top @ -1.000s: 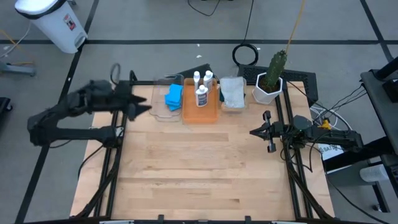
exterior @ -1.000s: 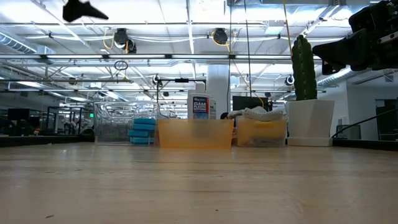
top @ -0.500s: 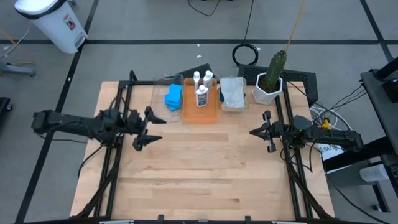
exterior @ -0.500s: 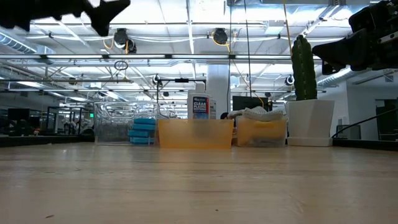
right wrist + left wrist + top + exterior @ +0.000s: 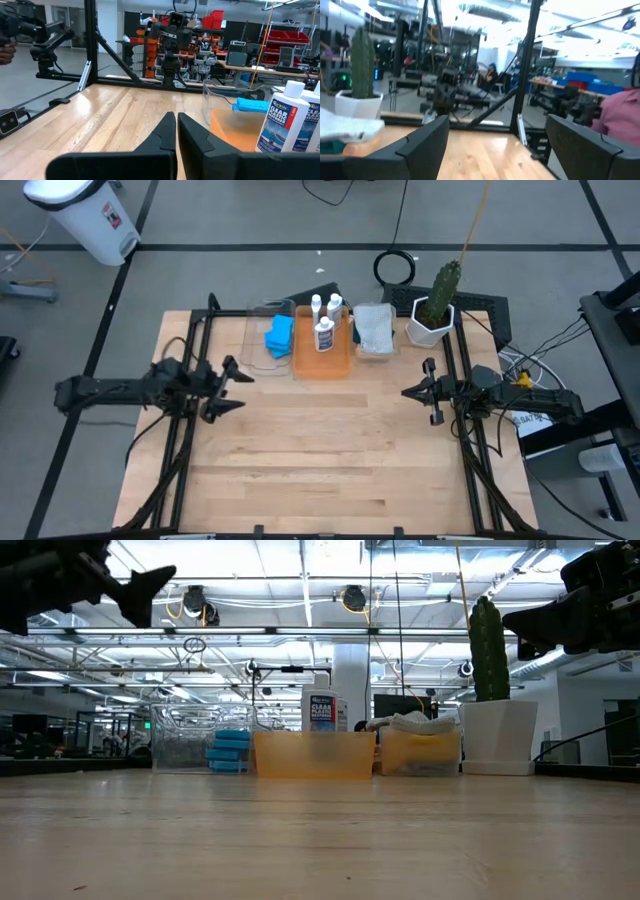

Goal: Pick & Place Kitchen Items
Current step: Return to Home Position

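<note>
Blue sponges (image 5: 280,335) lie stacked in a clear bin (image 5: 262,358) at the table's far side. Small white labelled bottles (image 5: 324,328) stand in an orange bin (image 5: 322,360) beside it. A pale folded cloth (image 5: 374,325) lies in a smaller orange bin. My left gripper (image 5: 232,388) is open and empty, above the table's left part, near of the clear bin. My right gripper (image 5: 405,392) is shut and empty at the table's right side, near of the cactus pot. The right wrist view shows the bottles (image 5: 280,122) and the sponges (image 5: 252,105).
A white pot with a green cactus (image 5: 437,305) stands at the far right corner. Black frame rails (image 5: 190,430) run along the table's left and right sides. A person's sleeve (image 5: 620,110) shows beyond the table. Bare wood (image 5: 330,440) fills the table's middle and near part.
My left gripper has drawn back from beside the clear bin toward the table's near edge, then a little toward the left edge. It has also come down. It is empty throughout. My right arm has kept still.
</note>
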Robot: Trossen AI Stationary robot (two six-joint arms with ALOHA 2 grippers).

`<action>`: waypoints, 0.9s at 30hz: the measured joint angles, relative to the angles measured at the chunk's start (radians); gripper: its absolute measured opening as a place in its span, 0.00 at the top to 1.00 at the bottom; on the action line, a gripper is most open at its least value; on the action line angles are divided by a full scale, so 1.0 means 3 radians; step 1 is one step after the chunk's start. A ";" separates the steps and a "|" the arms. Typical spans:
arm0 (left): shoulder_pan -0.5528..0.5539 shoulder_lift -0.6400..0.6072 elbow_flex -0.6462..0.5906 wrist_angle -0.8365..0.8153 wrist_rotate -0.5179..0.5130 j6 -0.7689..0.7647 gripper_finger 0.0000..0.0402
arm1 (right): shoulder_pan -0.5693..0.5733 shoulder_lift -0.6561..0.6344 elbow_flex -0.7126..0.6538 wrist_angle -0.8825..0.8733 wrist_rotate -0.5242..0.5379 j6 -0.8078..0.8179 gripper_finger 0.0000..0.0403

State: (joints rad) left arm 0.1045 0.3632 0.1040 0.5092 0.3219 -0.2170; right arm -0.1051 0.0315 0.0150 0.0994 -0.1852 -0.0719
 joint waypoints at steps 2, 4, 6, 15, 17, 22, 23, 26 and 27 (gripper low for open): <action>0.0108 -0.0248 0.0000 -0.0169 0.0102 -0.0040 0.16 | 0.0000 0.0000 0.0000 0.0000 0.0000 0.0000 1.00; 0.0181 -0.0456 0.0003 -0.0368 0.0103 -0.0045 0.16 | 0.0001 0.0000 0.0000 0.0000 0.0000 0.0000 1.00; 0.0213 -0.0593 0.0003 -0.0552 -0.0051 -0.0040 0.16 | 0.0000 0.0000 0.0000 0.0000 0.0000 0.0000 1.00; -0.0045 -0.0648 -0.0231 -0.0447 -0.0725 0.0002 0.16 | 0.0001 -0.0001 0.0000 0.0000 0.0000 0.0000 1.00; -0.0132 -0.0702 -0.0288 -0.0375 -0.0698 0.0098 0.16 | 0.0000 0.0000 0.0000 0.0000 0.0000 0.0000 1.00; -0.0233 -0.0883 -0.0292 -0.0549 -0.0735 0.0160 0.16 | 0.0000 0.0000 -0.0001 0.0000 0.0000 0.0000 1.00; -0.0238 -0.0914 -0.0292 -0.0584 -0.0728 0.0161 0.16 | 0.0000 0.0000 0.0000 0.0000 0.0000 0.0000 1.00; -0.0241 -0.1022 -0.0291 -0.0661 -0.0728 0.0192 0.16 | 0.0001 0.0000 0.0000 0.0000 0.0000 0.0000 1.00; -0.0241 -0.1060 -0.0291 -0.0714 -0.0727 0.0207 0.16 | 0.0000 0.0000 0.0000 0.0000 0.0000 0.0000 1.00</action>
State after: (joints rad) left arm 0.0322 0.0452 0.0166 0.2951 0.1037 -0.1550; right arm -0.1051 0.0315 0.0151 0.0994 -0.1852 -0.0719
